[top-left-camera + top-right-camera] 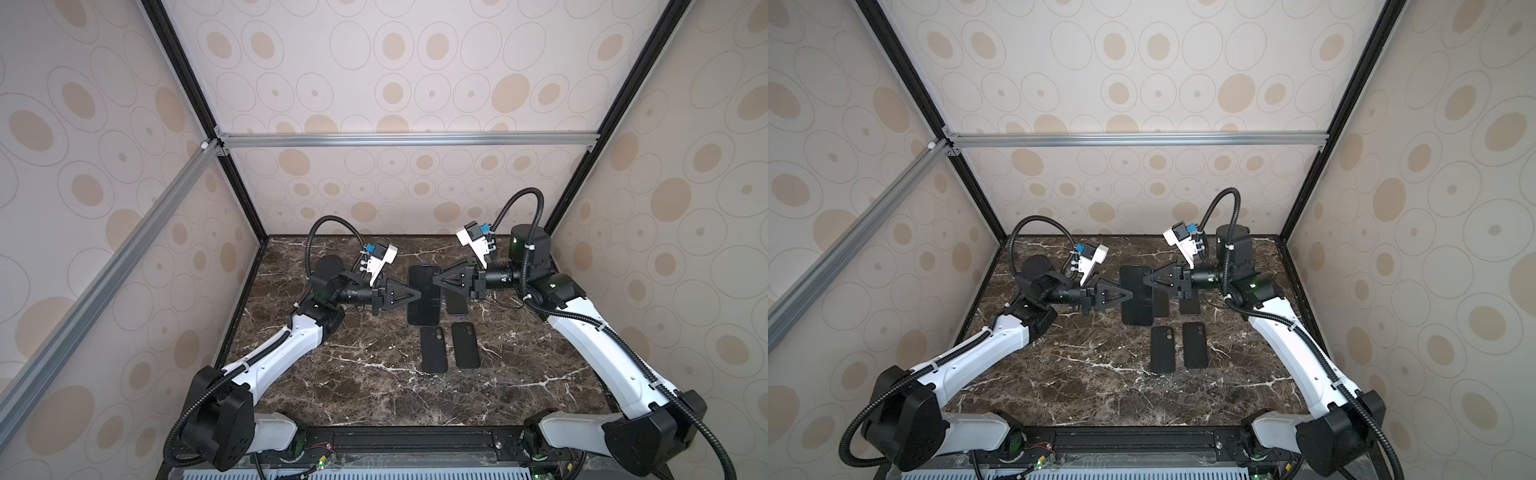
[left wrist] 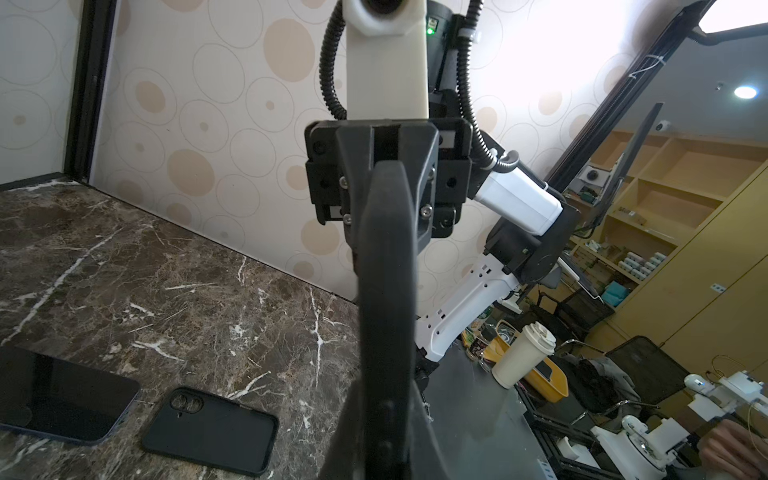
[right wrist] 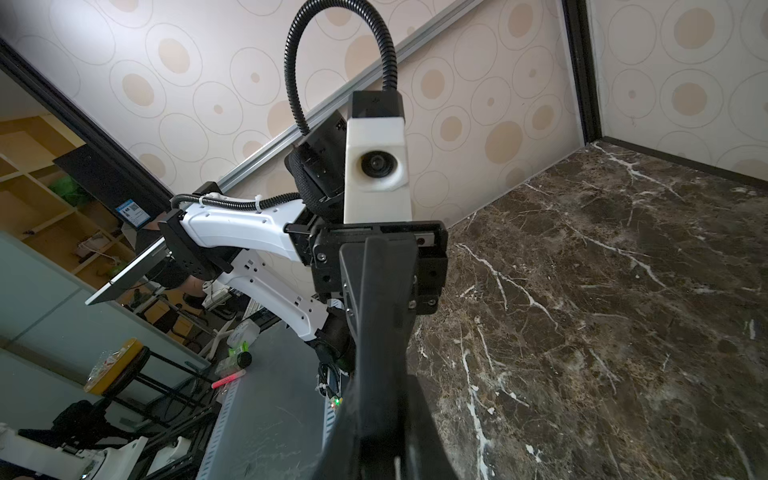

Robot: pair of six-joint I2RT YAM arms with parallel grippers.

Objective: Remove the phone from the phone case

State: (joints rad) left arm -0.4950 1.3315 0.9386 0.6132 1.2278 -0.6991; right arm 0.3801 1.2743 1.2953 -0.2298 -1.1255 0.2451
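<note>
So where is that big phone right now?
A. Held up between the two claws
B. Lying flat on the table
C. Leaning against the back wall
A: the phone hangs between the left claw and the right claw, each pinching one long edge, clear of the table.

The tabletop (image 1: 365,390) is dark brown marble with white veins. The walls (image 1: 415,62) are cream with beige ovals and thin grey rings. The phone (image 1: 426,311) and cases (image 1: 434,349) are black; the arms (image 1: 274,353) are white and black.
</note>
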